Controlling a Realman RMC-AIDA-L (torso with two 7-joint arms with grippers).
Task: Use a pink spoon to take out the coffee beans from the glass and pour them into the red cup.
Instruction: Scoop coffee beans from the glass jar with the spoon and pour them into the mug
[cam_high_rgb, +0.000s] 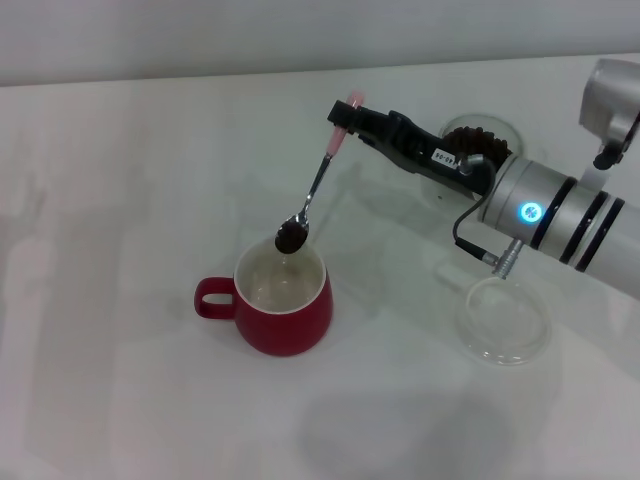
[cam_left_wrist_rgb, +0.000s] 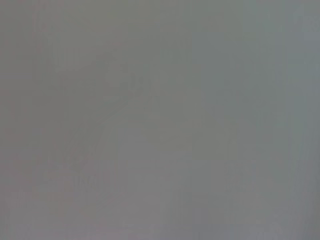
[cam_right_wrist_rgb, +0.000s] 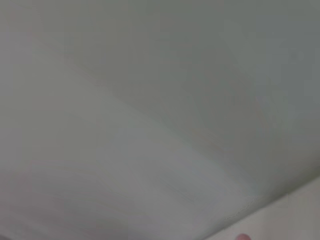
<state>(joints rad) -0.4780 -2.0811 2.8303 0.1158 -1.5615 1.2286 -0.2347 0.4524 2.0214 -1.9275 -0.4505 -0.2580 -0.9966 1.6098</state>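
In the head view my right gripper is shut on the pale pink handle of the pink spoon. The spoon hangs down and to the left. Its metal bowl holds dark coffee beans just above the far rim of the red cup. The red cup stands upright, its white inside showing and its loop handle pointing left. The glass with more coffee beans stands behind my right arm, partly hidden by it. My left gripper is out of view. A pink tip shows at the edge of the right wrist view.
A flat clear round dish lies on the white table to the right of the red cup, below my right forearm. The left wrist view shows only a blank grey surface.
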